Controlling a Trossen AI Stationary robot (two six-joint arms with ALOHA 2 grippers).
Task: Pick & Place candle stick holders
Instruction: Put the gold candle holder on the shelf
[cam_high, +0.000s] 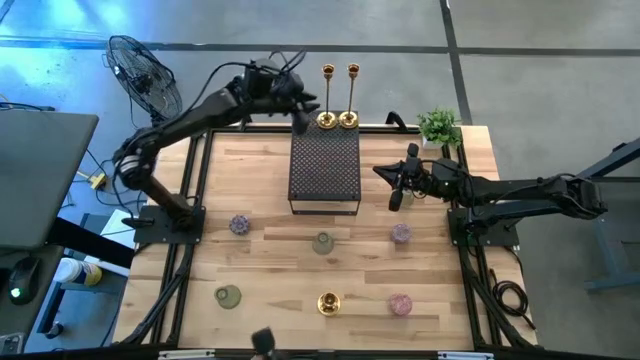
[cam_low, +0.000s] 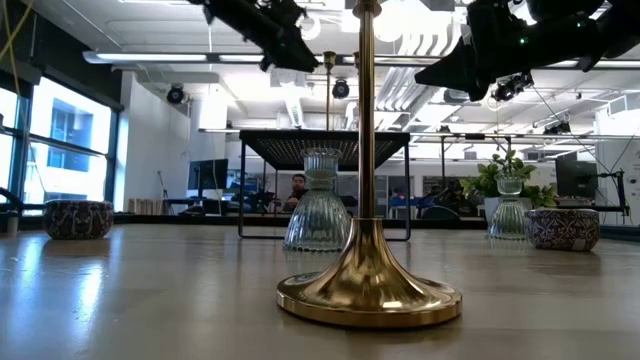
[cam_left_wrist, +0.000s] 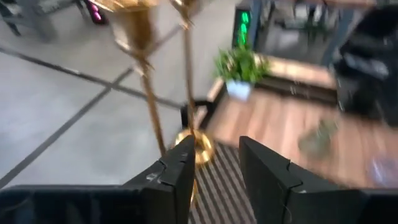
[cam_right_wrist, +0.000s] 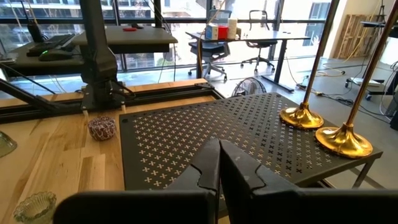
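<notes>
Two tall gold candlesticks (cam_high: 328, 95) (cam_high: 352, 95) are standing side by side, upright, on the far edge of the black mesh stand (cam_high: 324, 175) at the back of the table (cam_high: 270, 255). A third, shorter candlestick (cam_high: 328, 302) is waiting at the front of the table; in the low view its flared gold base fills the foreground (cam_low: 368, 290).

The left gripper (cam_high: 300, 112) is hovering just beside the left of the two tall candlesticks, and the left wrist view is showing its fingers (cam_left_wrist: 180, 171) parted and empty, with a gold base (cam_left_wrist: 198, 146) lying between and beyond them. The step in hand looks like the placing of the pair on the stand, with the fingers now free of the stem. The right gripper (cam_high: 393, 190) is hanging near the stand's right side, its fingers pressed together around nothing.

Next, one arm probably needs to travel to the front of the table for the short candlestick, or to one of the glass cups.

Counting: three gold candlesticks, and six small cups showing from above — three greenish (cam_high: 322, 242) (cam_high: 228, 296) and three pink-purple (cam_high: 239, 224) (cam_high: 400, 233) (cam_high: 399, 303). One small potted plant (cam_high: 438, 126) is sitting at the far right corner.
</notes>
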